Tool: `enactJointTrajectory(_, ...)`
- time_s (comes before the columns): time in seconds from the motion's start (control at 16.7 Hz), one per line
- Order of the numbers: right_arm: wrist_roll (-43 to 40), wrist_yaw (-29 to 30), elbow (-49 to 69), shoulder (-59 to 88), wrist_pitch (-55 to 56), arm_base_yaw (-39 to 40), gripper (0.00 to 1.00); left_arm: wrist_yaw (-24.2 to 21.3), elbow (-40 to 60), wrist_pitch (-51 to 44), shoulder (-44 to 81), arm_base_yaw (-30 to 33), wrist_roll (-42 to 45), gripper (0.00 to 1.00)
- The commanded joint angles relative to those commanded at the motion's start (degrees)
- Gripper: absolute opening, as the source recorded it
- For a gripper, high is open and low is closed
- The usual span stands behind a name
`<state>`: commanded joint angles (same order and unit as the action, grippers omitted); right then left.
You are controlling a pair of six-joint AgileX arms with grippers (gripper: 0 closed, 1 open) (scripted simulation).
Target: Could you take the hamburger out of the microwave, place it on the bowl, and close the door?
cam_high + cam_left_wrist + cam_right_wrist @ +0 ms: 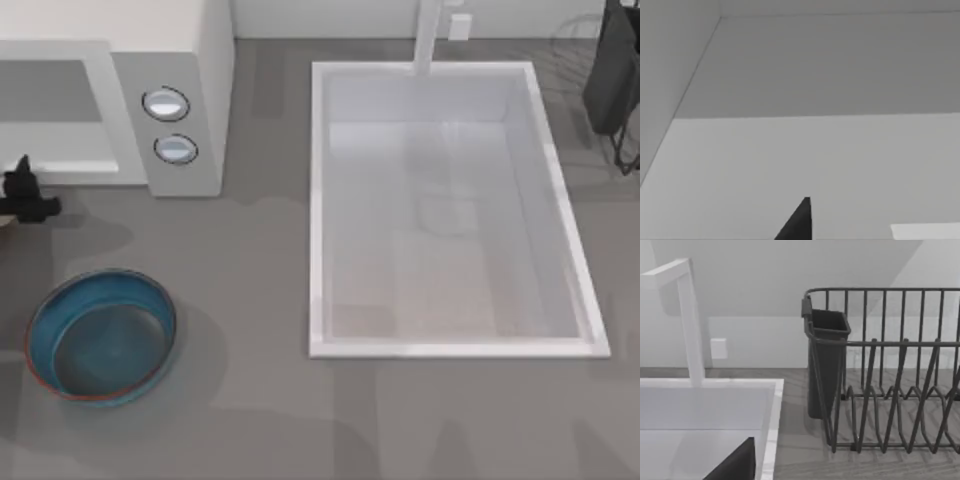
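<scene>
Your grey tabletop (260, 300) carries: microwave (190, 60) far left, bowl (100, 335) near left, sink (450, 210) centre-right, dish rack (890, 370) far right.

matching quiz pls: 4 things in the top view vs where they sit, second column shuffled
Things:
1. bowl
2. microwave
3. sink basin
4. dish rack

Places:
A. top right corner of the top view
B. top left of the table, knobs facing the camera
C. lower left of the table, in front of the microwave
D. right of the microwave, filling the table's middle

Pairs: 1-C, 2-B, 3-D, 4-A

Extra: the left pincer sits at the left edge, between microwave and bowl.
</scene>
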<state>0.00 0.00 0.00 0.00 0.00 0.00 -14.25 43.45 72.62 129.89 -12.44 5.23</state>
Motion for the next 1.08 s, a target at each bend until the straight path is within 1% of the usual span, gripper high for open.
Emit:
enactJointTrajectory(0.24,0.0,0.0,0.0,0.0,0.0,0.0,1.0,0.1,0.4,-0.6,-0.5,0.3,0.1,0.0)
enactJointTrajectory(0.36,0.0,0.0,0.0,0.0,0.0,0.0,1.0,0.1,0.7,-2.5,-2.6,0.3,0.1,0.0)
enactJointTrajectory(0.9,0.0,0.0,0.0,0.0,0.0,0.0,1.0,0.3,1.2,-19.4,-18.4,0.3,0.2,0.0)
enactJointTrajectory(1.08,0.0,0.0,0.0,0.0,0.0,0.0,1.0,0.4,1.2,-23.1,-21.7,0.3,0.2,0.0)
